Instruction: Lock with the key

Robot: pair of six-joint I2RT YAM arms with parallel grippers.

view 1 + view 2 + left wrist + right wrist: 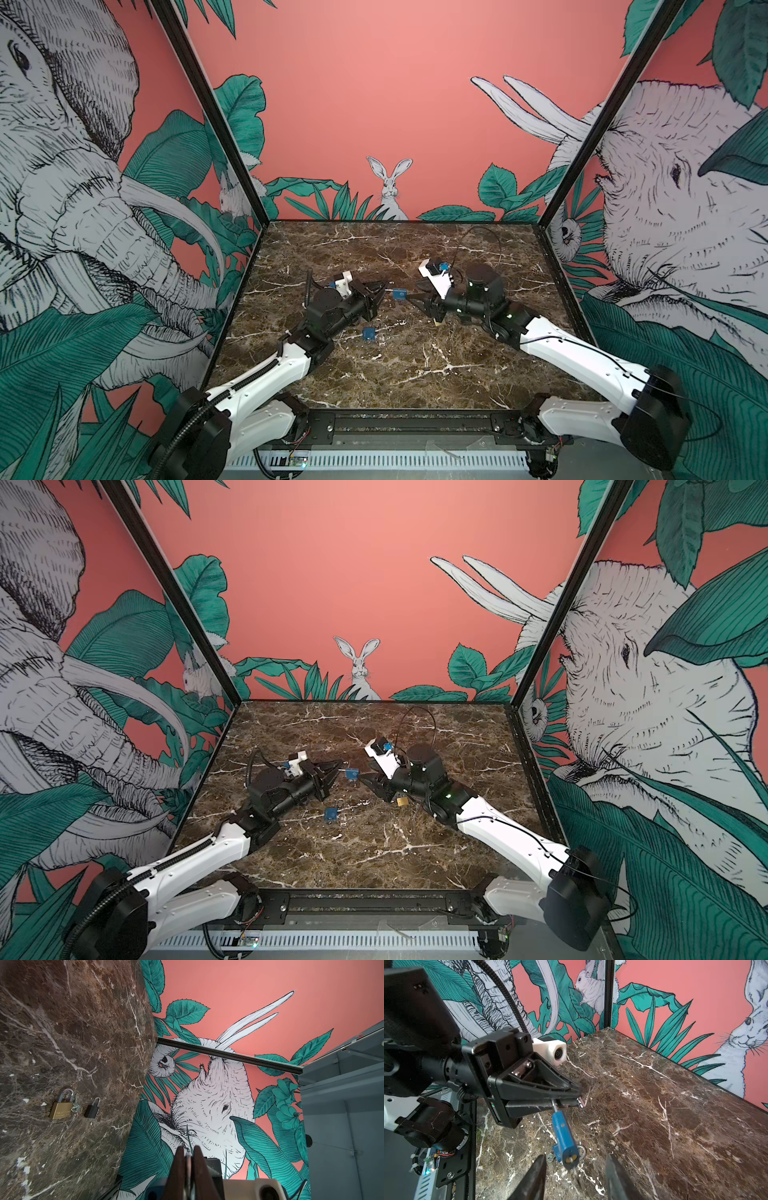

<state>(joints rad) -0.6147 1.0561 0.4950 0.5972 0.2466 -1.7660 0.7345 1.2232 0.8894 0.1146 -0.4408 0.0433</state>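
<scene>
Blue and small, the padlock (pixel 564 1136) we are holding is hanging over the desk (pixel 654 1105) between our two arms, our left claw (pixel 578 1098) is squeezing its metal loop tight, and our right claw (pixel 575 1156) is sitting with its fingers apart on both sides of its bottom end.

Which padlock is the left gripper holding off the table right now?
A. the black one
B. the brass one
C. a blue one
C: in the right wrist view the left gripper is shut on the shackle of the blue padlock, held clear of the table, while the brass padlock and the black padlock lie on the table in the left wrist view.
</scene>
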